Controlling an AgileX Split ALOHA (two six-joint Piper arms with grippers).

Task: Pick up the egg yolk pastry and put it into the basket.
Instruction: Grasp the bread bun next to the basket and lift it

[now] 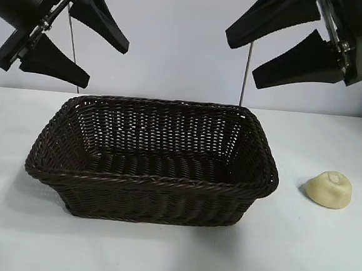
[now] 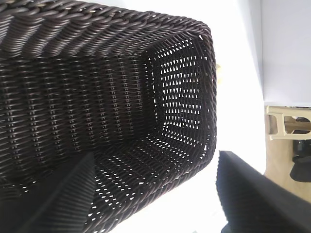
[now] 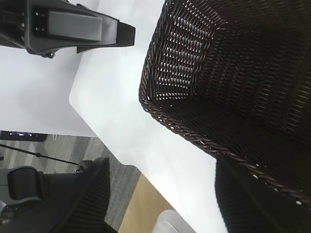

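Note:
The egg yolk pastry (image 1: 330, 188), a small pale yellow dome with a dimple on top, lies on the white table just right of the basket (image 1: 152, 180). The basket is dark brown wicker and holds nothing. My left gripper (image 1: 106, 62) hangs open high above the basket's left end, and my right gripper (image 1: 241, 58) hangs open high above its right end, up and to the left of the pastry. Neither holds anything. The left wrist view looks down into the basket (image 2: 121, 97) between its open fingers (image 2: 63, 204). The right wrist view shows the basket's end wall (image 3: 194, 53), not the pastry.
The white table (image 1: 322, 259) surrounds the basket. Two thin upright rods (image 1: 245, 71) stand behind it against a pale wall. In the right wrist view the table's edge (image 3: 97, 136) drops off to grey floor, and the left gripper (image 3: 77, 29) shows farther off.

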